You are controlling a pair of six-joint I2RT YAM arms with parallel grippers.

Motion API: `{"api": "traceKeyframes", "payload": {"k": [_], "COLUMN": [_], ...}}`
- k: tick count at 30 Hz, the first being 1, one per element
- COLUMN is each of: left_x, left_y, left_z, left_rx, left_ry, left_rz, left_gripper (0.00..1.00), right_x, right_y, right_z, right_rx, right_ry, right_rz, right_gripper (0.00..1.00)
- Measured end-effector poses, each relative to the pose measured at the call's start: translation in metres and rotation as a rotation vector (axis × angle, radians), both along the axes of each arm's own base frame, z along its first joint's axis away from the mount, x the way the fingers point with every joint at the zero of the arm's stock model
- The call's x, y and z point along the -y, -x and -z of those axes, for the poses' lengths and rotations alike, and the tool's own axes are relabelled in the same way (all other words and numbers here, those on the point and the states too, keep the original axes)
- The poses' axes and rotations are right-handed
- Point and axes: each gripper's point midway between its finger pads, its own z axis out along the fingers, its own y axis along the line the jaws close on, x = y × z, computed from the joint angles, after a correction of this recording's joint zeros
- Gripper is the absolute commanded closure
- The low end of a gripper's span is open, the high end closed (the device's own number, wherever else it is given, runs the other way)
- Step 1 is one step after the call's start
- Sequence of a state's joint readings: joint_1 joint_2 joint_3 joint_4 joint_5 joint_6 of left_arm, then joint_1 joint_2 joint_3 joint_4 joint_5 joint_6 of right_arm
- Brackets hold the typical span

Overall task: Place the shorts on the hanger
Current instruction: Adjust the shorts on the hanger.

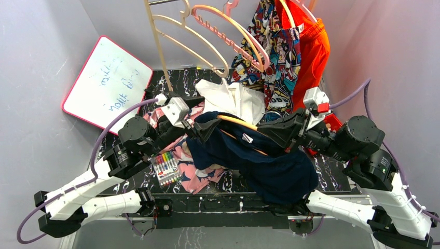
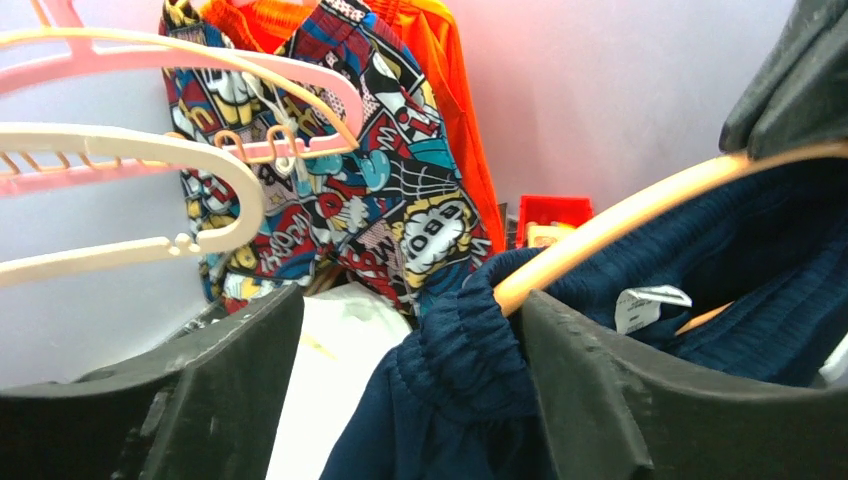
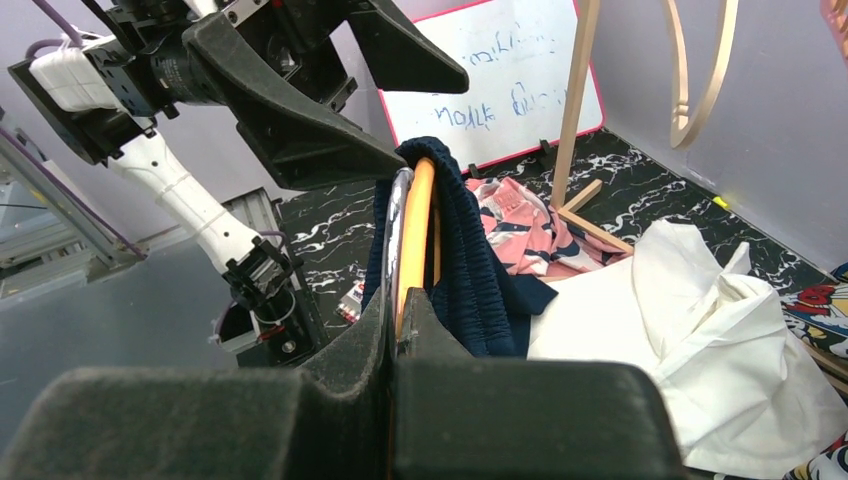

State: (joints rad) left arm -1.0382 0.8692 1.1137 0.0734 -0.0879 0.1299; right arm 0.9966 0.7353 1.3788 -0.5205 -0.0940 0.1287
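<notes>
The navy shorts (image 1: 275, 168) hang in mid-table, their elastic waistband (image 2: 470, 335) pulled over one end of the orange-tan hanger (image 2: 625, 212). My right gripper (image 3: 397, 312) is shut on the hanger (image 3: 415, 225), holding it edge-on above the table, and the shorts (image 3: 470, 265) drape off its far end. My left gripper (image 2: 410, 325) is open and straddles that end. The waistband lies against its right finger (image 2: 600, 380), and the left finger (image 2: 230, 370) stands apart from the cloth. From above, the left gripper (image 1: 200, 127) meets the hanger (image 1: 236, 120) opposite the right gripper (image 1: 283, 132).
A white shirt (image 1: 233, 98) and a pink patterned garment (image 1: 194, 174) lie under the shorts, with a marker pack (image 1: 165, 167) beside them. Beige hangers (image 1: 179, 36), a pink hanger (image 1: 233, 31), comic-print shorts (image 1: 270, 52) and orange shorts (image 1: 314, 52) hang at the back. A whiteboard (image 1: 106, 83) leans at the left.
</notes>
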Motion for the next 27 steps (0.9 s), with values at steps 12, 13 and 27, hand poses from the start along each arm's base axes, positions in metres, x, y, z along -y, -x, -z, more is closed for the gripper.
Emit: {"api": "traceKeyframes", "payload": {"k": [12, 13, 27], "left_x": [0.000, 0.000, 0.073], "left_y": [0.035, 0.043, 0.067], "left_z": [-0.056, -0.068, -0.037], "left_rx": [0.026, 0.034, -0.104], "left_ry": [0.120, 0.149, 0.143], "left_rz": [0.170, 0.206, 0.539], "left_gripper": [0.02, 0.02, 0.07], "right_x": [0.002, 0.001, -0.051], "right_y": [-0.025, -0.030, -0.087], "right_z": [-0.020, -0.025, -0.018], "right_rx": [0.011, 0.016, -0.046], "right_ry": [-0.084, -0.101, -0.121], "right_rz": [0.128, 0.153, 0.269], "right_gripper": [1.00, 1.00, 1.00]}}
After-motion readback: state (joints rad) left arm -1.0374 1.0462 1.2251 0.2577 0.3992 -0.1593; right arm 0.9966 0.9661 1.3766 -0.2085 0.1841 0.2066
